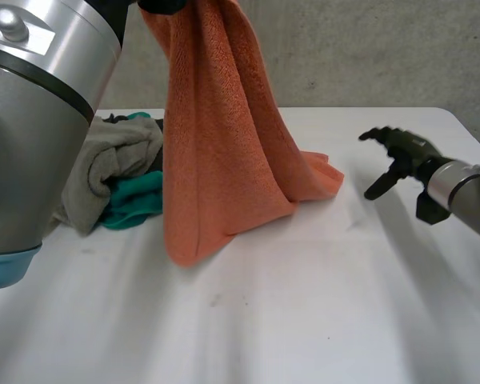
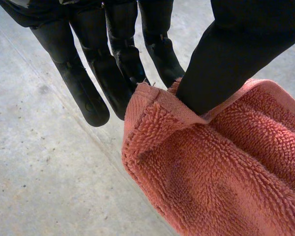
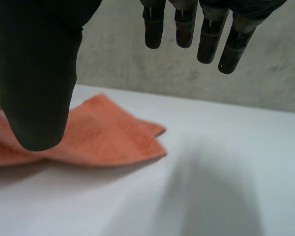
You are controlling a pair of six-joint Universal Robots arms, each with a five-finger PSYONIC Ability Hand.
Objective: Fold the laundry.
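Orange towel (image 1: pixel 224 144) hangs from left hand (image 2: pixel 105 69), top edge pinched between thumb and fingers; bottom rests on table (image 1: pixel 304 304). Right hand (image 1: pixel 406 154) spread, near towel. Grey cloth (image 1: pixel 112 160) beside.

Three pieces of laundry are showing plainly: one orange towel (image 1: pixel 224 144), one grey cloth (image 1: pixel 104 164) and one teal cloth (image 1: pixel 132 204). Whether more are hiding beneath those two cloths is staying unclear. Two robot hands are showing, the left robot hand (image 2: pixel 83 73) and the right robot hand (image 1: pixel 400 156). One white surface (image 1: pixel 304 304) is carrying the laundry.
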